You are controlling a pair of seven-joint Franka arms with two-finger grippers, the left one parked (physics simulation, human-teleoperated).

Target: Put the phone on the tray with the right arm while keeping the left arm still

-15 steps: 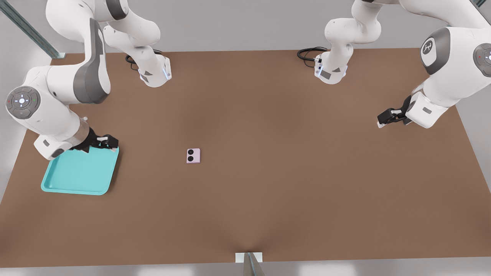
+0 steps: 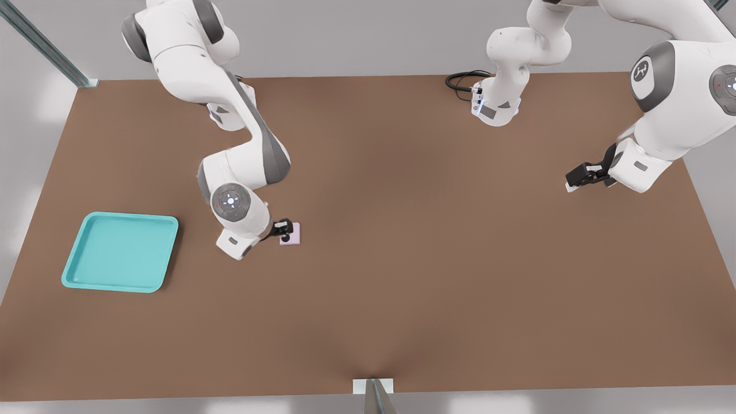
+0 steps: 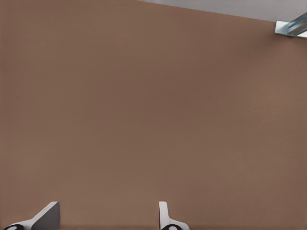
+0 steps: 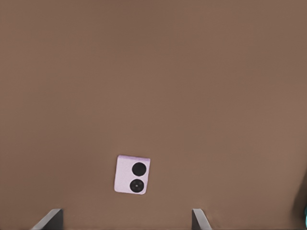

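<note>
Hovering jaws (image 2: 286,228) (spread) over phone (image 2: 293,234) | brown table (image 2: 431,259) | grey wall (image 2: 356,34)

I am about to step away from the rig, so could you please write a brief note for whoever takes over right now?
Gripper: open and empty, over the phone; in the right wrist view the fingers stand wide apart with the phone lying between and ahead of them, untouched.
Phone: flat on the brown table, lenses up.
Tray: at the front view's left, nothing in it.
Done: the approach to the phone.
Left: lower, grip the phone, carry it to the tray, release.
</note>
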